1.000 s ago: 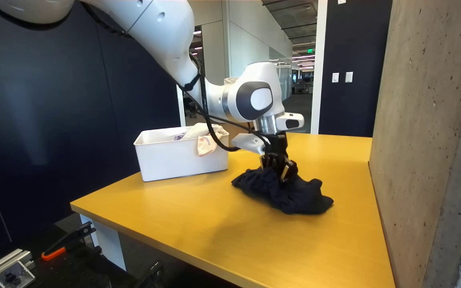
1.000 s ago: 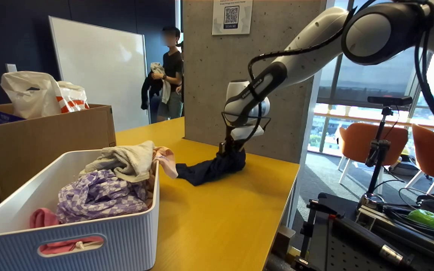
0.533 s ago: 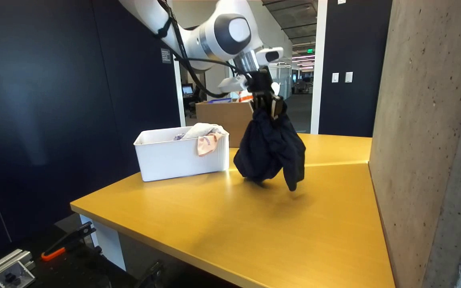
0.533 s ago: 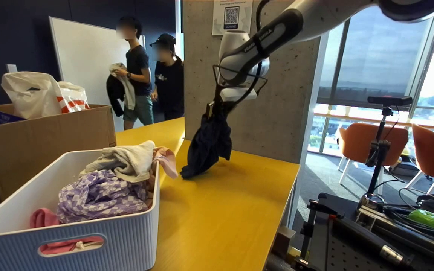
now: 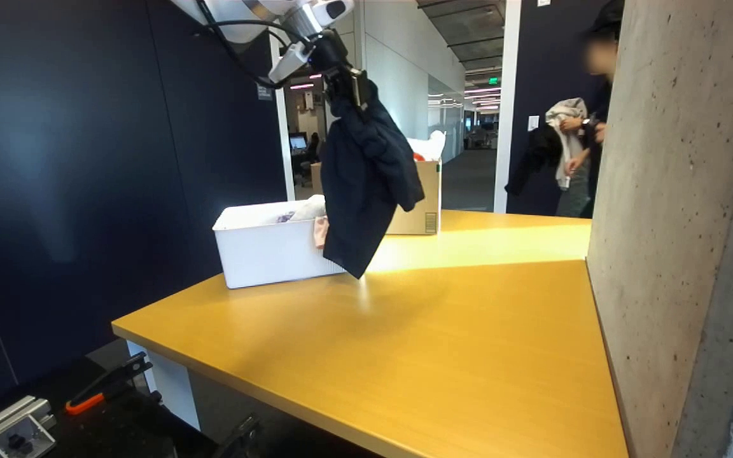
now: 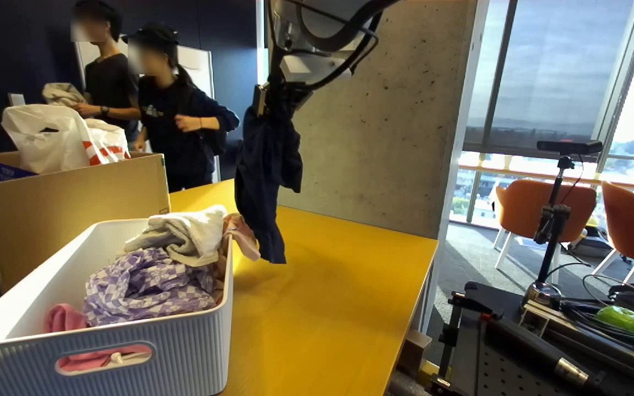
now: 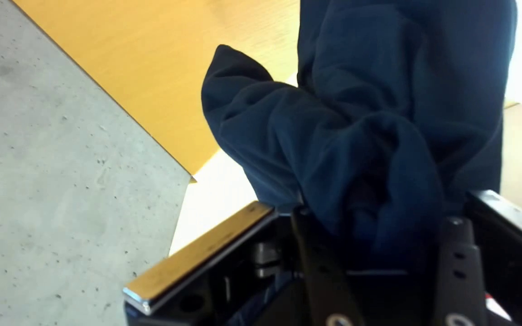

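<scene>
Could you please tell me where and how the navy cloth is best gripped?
I'd hold the navy cloth by its gathered upper end, coming from above, much as the gripper has it: that end is thickly bunched, while the lower part hangs limp and would likely swing away.

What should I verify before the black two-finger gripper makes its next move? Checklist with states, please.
1. Black two-finger gripper shut on the dark navy cloth: ok.
2. Cloth's lower end off the flat yellow table: ok, it appears to hang free.
3. Cloth clear of the peach fabric draped over the rim of the white ribbed plastic bin: cannot tell, they overlap in both exterior views.
4. Bin resting upright on the table: ok.
5. Wrist view unobstructed: not ok, cloth covers much of it.
</scene>
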### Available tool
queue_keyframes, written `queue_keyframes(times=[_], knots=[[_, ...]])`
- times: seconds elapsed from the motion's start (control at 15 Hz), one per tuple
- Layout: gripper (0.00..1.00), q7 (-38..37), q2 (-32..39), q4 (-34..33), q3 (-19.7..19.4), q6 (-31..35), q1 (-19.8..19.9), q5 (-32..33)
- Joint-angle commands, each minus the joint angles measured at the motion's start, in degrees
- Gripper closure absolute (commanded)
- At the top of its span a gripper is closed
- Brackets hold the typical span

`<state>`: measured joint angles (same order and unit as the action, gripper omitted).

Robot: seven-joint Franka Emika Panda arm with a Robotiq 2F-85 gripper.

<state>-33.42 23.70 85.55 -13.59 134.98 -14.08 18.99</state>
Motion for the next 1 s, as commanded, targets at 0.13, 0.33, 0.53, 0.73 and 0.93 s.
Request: queue_keyframes(times=[0.13,0.33,0.53,0.73,0.93], knots=[[0.98,-7.2,-1.5,-3.8,6.4,-4.6,-6.3,7.2],[0.98,-8.0,-0.6,-3.9,9.6,-2.2,-8.3,8.3],[0.98,-6.9,0.6,-4.5,11.7,-0.9,-8.9,8.3],[0.98,-1.3,2.7,-3.4,15.1,1.2,-6.6,2.3],[0.98,4.9,5.7,-2.6,16.7,3.0,-4.2,-4.0]])
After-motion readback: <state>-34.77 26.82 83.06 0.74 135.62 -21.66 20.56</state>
